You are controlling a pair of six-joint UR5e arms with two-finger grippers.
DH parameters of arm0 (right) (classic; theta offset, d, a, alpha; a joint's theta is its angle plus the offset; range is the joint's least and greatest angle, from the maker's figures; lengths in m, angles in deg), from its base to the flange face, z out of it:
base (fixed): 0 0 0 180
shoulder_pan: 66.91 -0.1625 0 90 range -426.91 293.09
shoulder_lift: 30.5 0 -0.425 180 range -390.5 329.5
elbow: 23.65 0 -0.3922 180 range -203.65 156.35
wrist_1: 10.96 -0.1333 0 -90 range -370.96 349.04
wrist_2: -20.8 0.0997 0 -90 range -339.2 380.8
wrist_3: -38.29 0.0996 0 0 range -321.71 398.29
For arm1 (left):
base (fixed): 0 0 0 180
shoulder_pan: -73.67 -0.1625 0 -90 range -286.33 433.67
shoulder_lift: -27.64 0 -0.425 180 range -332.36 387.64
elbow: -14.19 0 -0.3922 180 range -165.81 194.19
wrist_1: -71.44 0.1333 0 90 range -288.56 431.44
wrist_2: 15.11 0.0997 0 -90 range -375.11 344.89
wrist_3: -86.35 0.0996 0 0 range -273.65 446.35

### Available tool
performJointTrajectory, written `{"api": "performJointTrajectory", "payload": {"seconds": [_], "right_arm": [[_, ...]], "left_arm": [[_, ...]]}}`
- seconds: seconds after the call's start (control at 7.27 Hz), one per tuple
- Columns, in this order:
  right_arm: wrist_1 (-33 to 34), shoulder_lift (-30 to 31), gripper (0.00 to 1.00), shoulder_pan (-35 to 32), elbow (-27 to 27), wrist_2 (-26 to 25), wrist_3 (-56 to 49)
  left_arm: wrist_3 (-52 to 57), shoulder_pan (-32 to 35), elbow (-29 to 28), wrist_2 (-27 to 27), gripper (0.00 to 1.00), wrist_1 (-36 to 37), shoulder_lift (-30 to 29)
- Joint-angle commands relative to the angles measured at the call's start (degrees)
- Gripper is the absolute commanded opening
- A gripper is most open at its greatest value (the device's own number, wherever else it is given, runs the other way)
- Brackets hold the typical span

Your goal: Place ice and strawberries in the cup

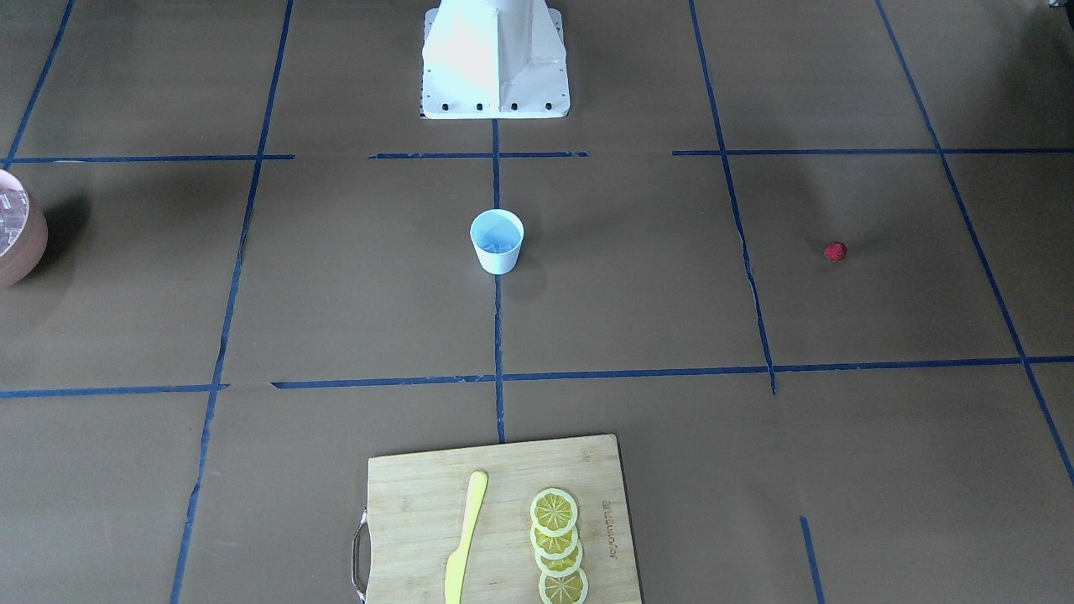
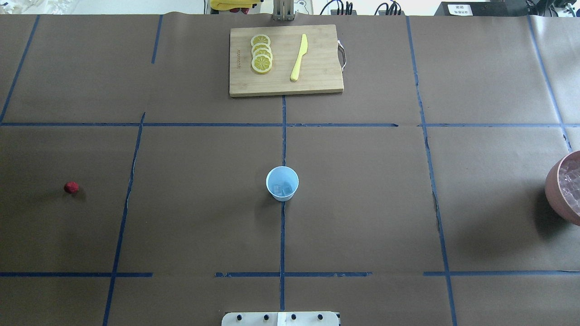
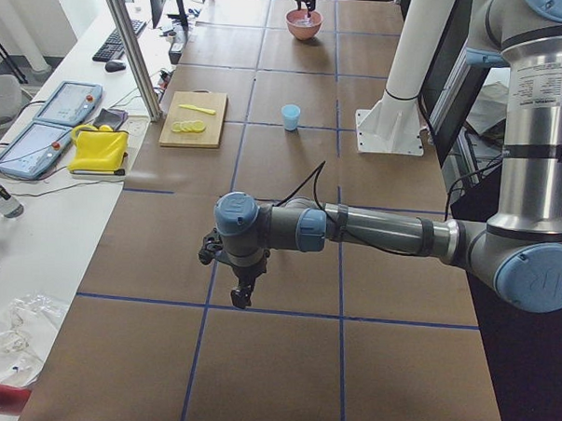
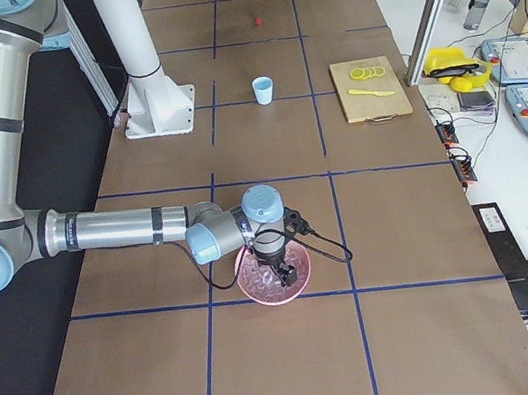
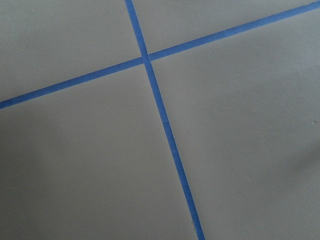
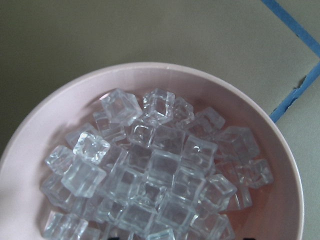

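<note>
The pale-blue cup (image 2: 282,183) stands upright at the table's middle, with a few ice cubes (image 2: 283,188) in its bottom. Many more ice cubes (image 6: 150,170) fill the pinkish bowl (image 2: 553,190) at the robot's far right. My right gripper (image 4: 285,275) hangs just over that bowl; I cannot tell if it is open or shut. The dark-red strawberry (image 2: 71,187) lies alone on the paper at the left. Beyond it, my left gripper (image 3: 243,297) points down over bare table near a tape cross (image 5: 146,57); its state cannot be told.
A wooden cutting board (image 2: 317,83) lies at the far middle edge with lemon slices (image 2: 262,53) and a yellow knife (image 2: 299,56). The white robot base (image 1: 495,67) stands at the near middle edge. Blue tape lines grid the brown paper.
</note>
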Motion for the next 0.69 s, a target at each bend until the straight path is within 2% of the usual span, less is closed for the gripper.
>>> {"api": "performJointTrajectory", "payload": {"seconds": [0.0, 0.28, 0.55], "right_arm": [[0.1, 0.4, 0.78, 0.6, 0.0, -0.6, -0.3], [0.1, 0.3, 0.68, 2.0, 0.0, -0.6, -0.1], [0.1, 0.4, 0.63, 2.6, 0.0, -0.6, -0.3]], "left_arm": [[0.0, 0.0, 0.0, 0.0, 1.00, 0.0, 0.1], [0.0, 0.0, 0.0, 0.0, 1.00, 0.0, 0.0], [0.0, 0.0, 0.0, 0.0, 1.00, 0.0, 0.0]]}}
